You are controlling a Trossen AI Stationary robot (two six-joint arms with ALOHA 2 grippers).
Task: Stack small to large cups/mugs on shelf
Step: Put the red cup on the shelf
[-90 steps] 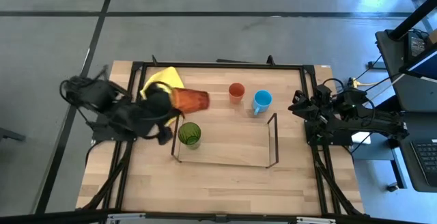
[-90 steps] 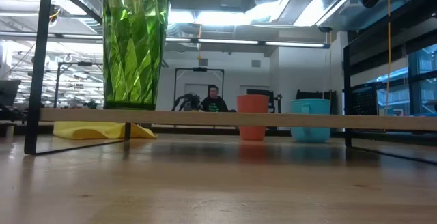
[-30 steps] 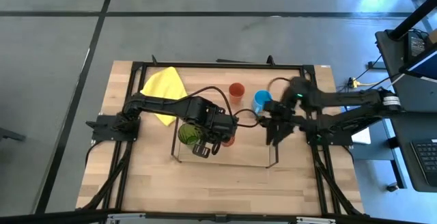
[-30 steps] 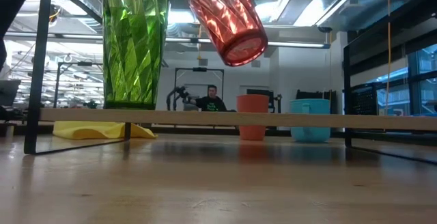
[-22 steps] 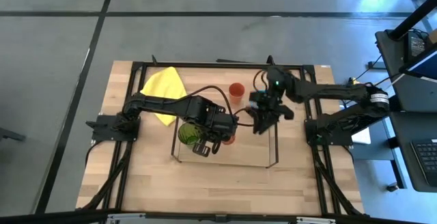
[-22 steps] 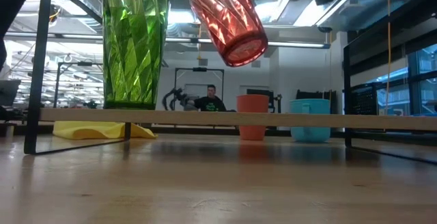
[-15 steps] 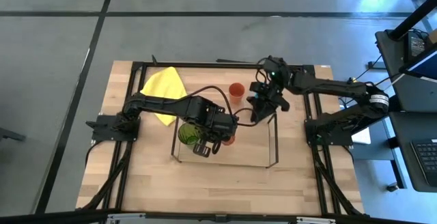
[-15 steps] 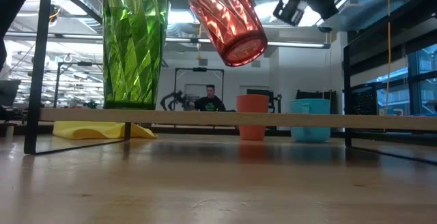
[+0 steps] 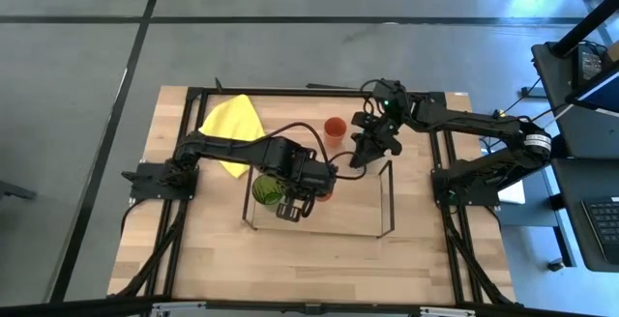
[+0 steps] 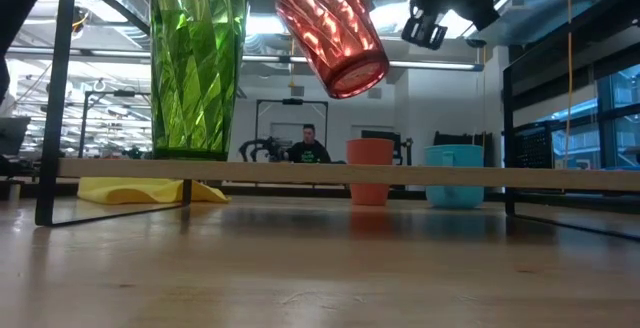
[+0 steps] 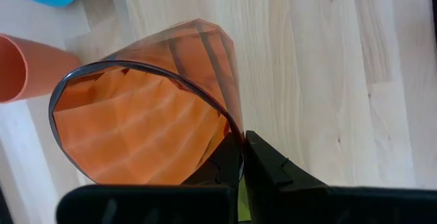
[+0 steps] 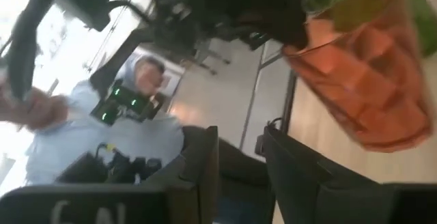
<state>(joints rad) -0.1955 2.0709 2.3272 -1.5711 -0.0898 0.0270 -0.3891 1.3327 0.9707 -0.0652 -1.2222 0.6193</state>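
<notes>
High: left gripper (image 9: pixel 308 189) pinches red-orange cup (image 9: pixel 322 195) over shelf (image 9: pixel 387 201), beside green tumbler (image 9: pixel 267 189); right gripper (image 9: pixel 360 155) nearby.
Low: cup (image 10: pixel 333 30) tilted, base down-right, above shelf board (image 10: pixel 300 173).
L wrist: fingers (image 11: pixel 263 162) clamp rim.
R wrist: fingers (image 12: pixel 290 159) spread, empty.

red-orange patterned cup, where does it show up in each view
High view: red-orange patterned cup mostly hidden under the left gripper, right of the green tumbler.
Low view: top centre, tilted, above the shelf.
Left wrist view: fills the left half.
Right wrist view: upper right.
Shared landmark: the green tumbler beside it.
</notes>
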